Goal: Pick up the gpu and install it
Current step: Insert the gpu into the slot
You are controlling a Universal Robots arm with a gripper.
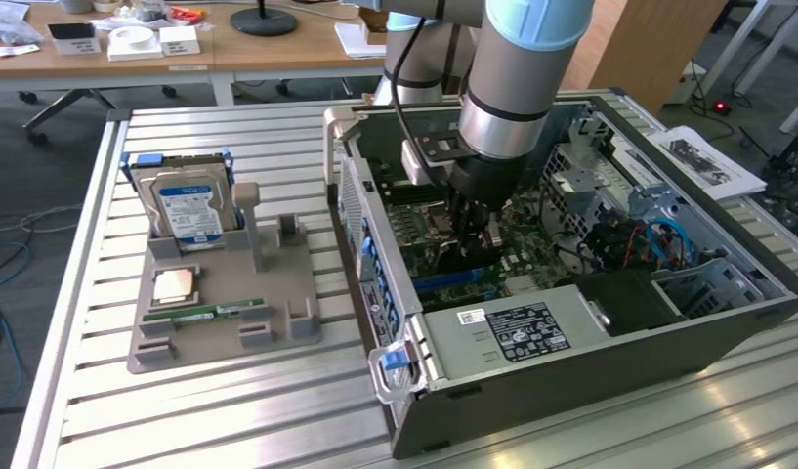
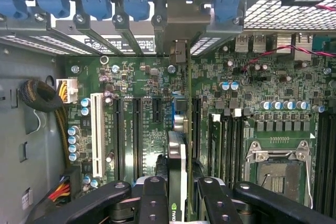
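Black multi-finger hand (image 1: pixel 477 220) pinching thin dark-edged gpu card (image 2: pixel 177 150) inside open grey PC case (image 1: pixel 594 366).
Exterior view's left: grey plastic holder (image 1: pixel 216 340) with blue-label silver hard drive (image 1: pixel 184 210) on slatted metal bench (image 1: pixel 242 415). The gpu stands on edge over green motherboard (image 2: pixel 142 77), long axis running from hand to pale bracket (image 2: pixel 178 22) at the case's rear wall. Likely light, stiff, fragile: hold flat faces, spare edge contacts. Seated or not, cannot tell.

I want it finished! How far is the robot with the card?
Done: the thin dark graphics card is picked up, clamped in the hand inside the open grey computer case. Now: it's held edge-on over the motherboard's black slots. Left: I can't tell if it's pushed in.
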